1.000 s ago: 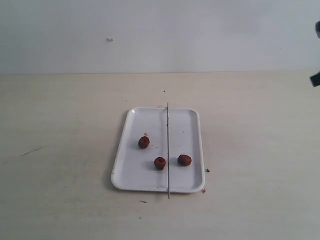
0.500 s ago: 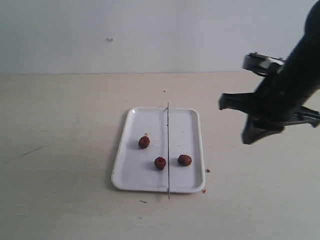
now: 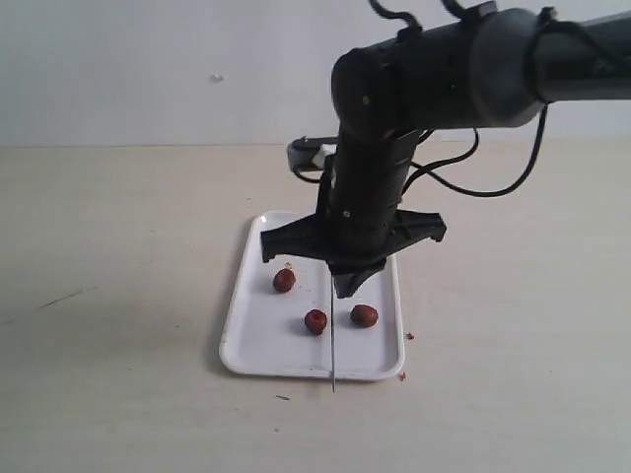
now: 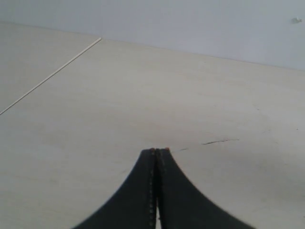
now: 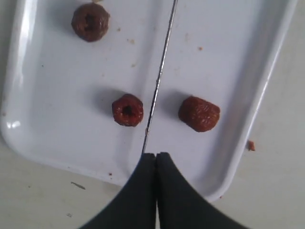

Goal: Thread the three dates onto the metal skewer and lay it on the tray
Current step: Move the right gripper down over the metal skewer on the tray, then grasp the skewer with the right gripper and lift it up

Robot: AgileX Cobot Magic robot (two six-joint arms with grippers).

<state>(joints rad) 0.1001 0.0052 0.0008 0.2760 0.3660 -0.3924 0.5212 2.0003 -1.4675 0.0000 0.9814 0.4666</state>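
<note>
Three dates, one metal skewer, one tray. My right end effector hangs pointing down over the tray, pressed together; my left end effector is together too.

We see a pale beige tabletop beneath the left gripper and a plain light-grey wall beyond it, evenly lit.

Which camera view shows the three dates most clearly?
The right wrist view: all three dates lie close and large on the tray, with their wrinkles visible. The exterior view shows all three too, but small. The left wrist view shows none, only the table.
</note>
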